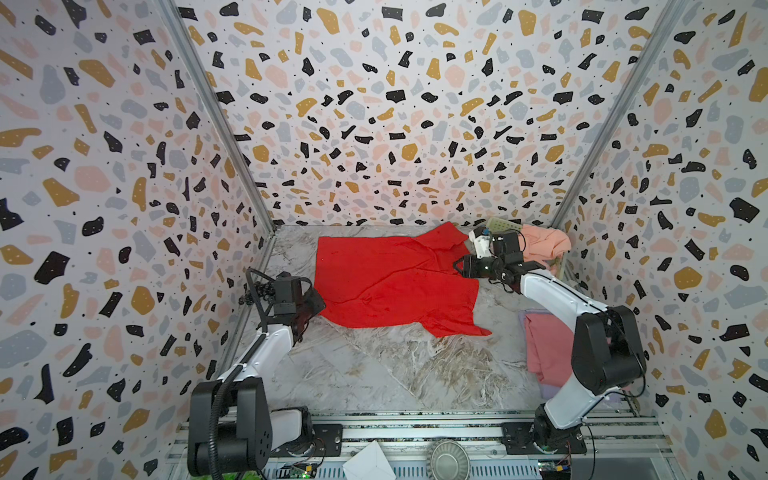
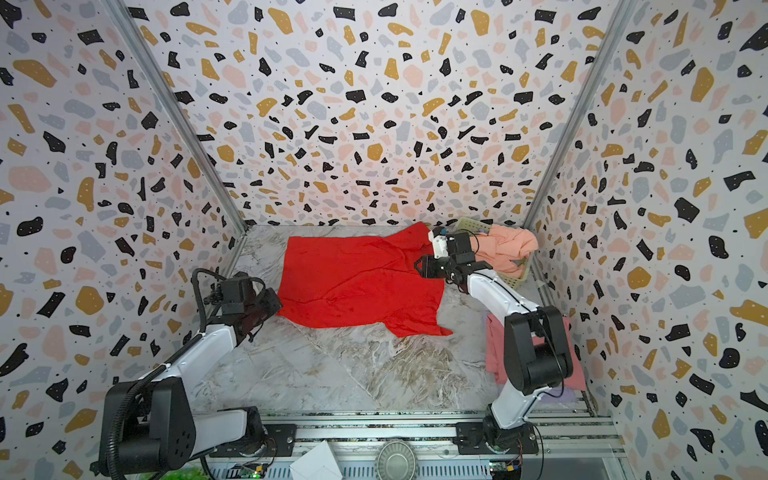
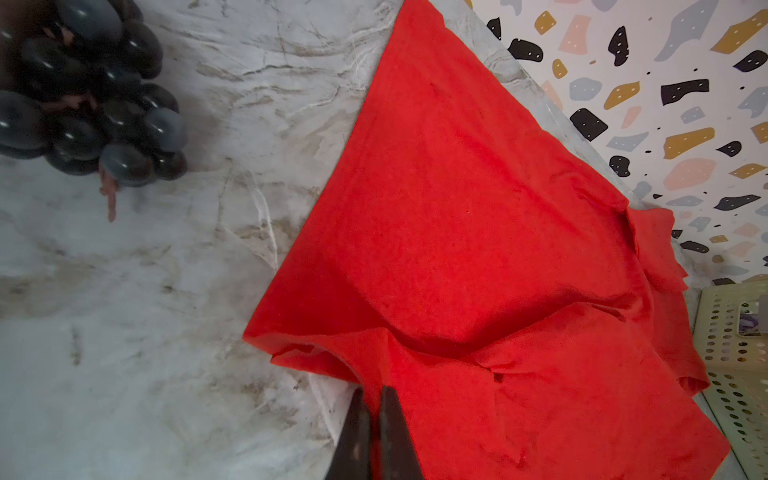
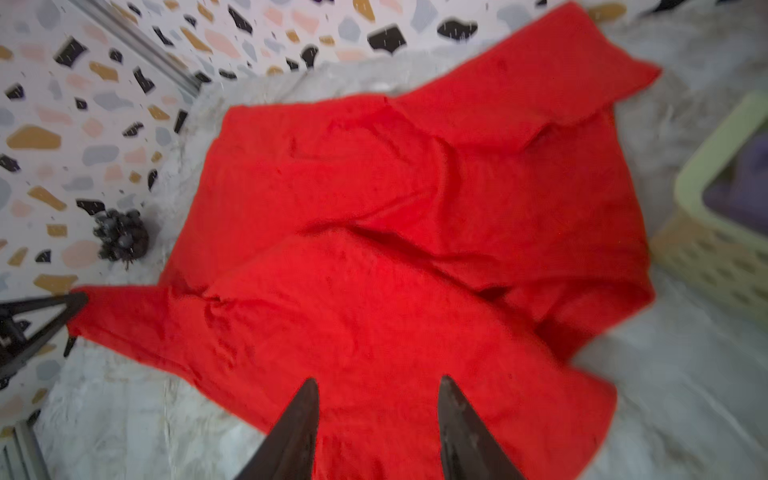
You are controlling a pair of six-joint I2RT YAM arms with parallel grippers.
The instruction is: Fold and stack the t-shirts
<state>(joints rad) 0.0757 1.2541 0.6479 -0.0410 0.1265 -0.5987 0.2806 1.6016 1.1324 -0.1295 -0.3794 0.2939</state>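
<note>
I see red t-shirt [image 1: 386, 282] spread on tabletop [image 1: 374, 374]. L gripper [image 3: 374, 415] jaws clamped on its corner; R gripper [image 4: 378, 415] jaws apart above it.

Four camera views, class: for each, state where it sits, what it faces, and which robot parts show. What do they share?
Top views: high, looking down at the table, both arms, red t-shirt.
Left wrist: on the left arm, facing the shirt; left claw shut on its edge; grapes.
Right wrist: above the shirt; right claw open.
Shared: red t-shirt, basket.

Left claw [image 3: 376, 432] clamped (right claw [image 4: 378, 428] agape)
</note>
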